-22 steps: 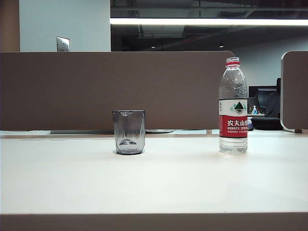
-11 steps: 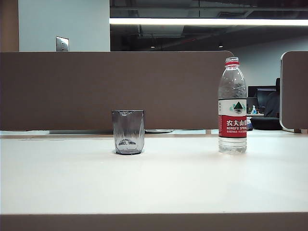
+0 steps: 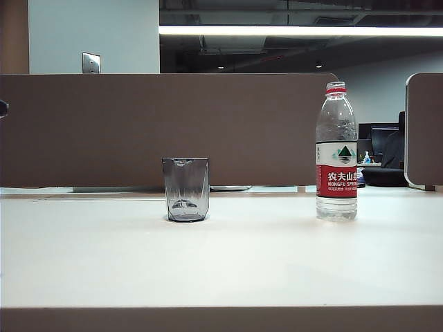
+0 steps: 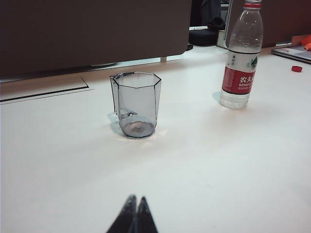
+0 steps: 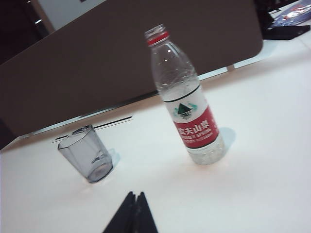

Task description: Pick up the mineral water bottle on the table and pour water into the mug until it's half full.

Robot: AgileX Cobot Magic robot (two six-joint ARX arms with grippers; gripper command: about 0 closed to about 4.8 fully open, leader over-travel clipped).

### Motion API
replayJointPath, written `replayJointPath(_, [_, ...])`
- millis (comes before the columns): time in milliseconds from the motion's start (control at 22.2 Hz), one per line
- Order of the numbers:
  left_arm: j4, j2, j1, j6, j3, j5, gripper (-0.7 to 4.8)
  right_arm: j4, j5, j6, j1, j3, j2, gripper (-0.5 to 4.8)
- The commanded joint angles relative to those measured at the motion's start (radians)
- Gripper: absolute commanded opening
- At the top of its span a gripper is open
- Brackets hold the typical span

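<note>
From the outside camera, the bottle (image 3: pixel 336 152) stands upright on the right of the table (image 3: pixel 228 263), the mug (image 3: pixel 185 189) well apart to its left, no arm reaching in. The left wrist camera shows the left gripper (image 4: pixel 133 212) pinched closed, short of the mug (image 4: pixel 136 104). In the right wrist camera the right gripper (image 5: pixel 132 211) is closed too, facing the bottle (image 5: pixel 187 99); it should spread wide first, then take the bottle at the label.
</note>
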Motion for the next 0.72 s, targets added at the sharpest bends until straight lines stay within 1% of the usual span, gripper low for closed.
replayJointPath(45, [0.006,0.0,0.001,0.0,0.003,0.001,-0.05,0.028,0.06,0.002,0.001,0.108,0.093,-0.09])
replayJointPath(90, [0.006,0.0,0.001,0.0,0.003,0.001,-0.05,0.029,0.071,-0.029,0.001,0.138,0.14,-0.09])
replayJointPath(135, [0.006,0.0,0.001,0.0,0.003,0.001,-0.05,0.033,0.074,-0.103,0.001,0.186,0.239,-0.09])
replayJointPath(180, [0.006,0.0,0.001,0.0,0.003,0.001,-0.05,0.06,0.07,-0.178,0.002,0.23,0.369,0.11])
replayJointPath(225, [0.006,0.0,0.001,0.0,0.003,0.001,-0.05,0.083,0.067,-0.206,0.003,0.245,0.432,0.51])
replayJointPath(270, [0.006,0.0,0.001,0.0,0.003,0.002,-0.05,0.127,0.063,-0.238,0.008,0.259,0.516,1.45])
replayJointPath(315, [0.007,0.0,0.001,0.0,0.003,0.001,-0.05,0.219,0.055,-0.279,0.018,0.275,0.649,3.94])
replayJointPath(360, [0.006,0.0,0.001,0.0,0.003,0.002,-0.05,0.292,0.052,-0.289,0.024,0.281,0.736,4.79])
replayJointPath(405, [0.006,0.0,0.001,0.0,0.003,0.001,-0.05,0.439,0.043,-0.289,0.026,0.283,0.885,4.79])
replayJointPath(450, [0.006,0.0,0.001,0.0,0.003,0.001,-0.05,0.523,0.031,-0.289,0.026,0.282,0.963,4.79])
replayJointPath(495, [0.006,0.0,0.001,0.0,0.003,0.001,-0.05,0.663,0.025,-0.305,0.026,0.283,1.088,4.79])
replayJointPath(540, [0.006,0.0,0.001,0.0,0.003,0.001,-0.05,0.751,0.025,-0.322,0.026,0.283,1.163,4.79])
replayJointPath(585, [0.006,0.0,0.001,0.0,0.003,0.001,-0.05,0.896,0.025,-0.356,0.026,0.284,1.279,4.79])
replayJointPath(675, [0.006,0.0,0.001,0.0,0.003,0.001,-0.05,1.088,0.023,-0.368,0.025,0.306,1.466,4.79])
replayJointPath(720, [0.006,0.0,0.001,0.0,0.003,0.001,-0.05,1.159,-0.005,-0.368,0.025,0.329,1.566,4.79])
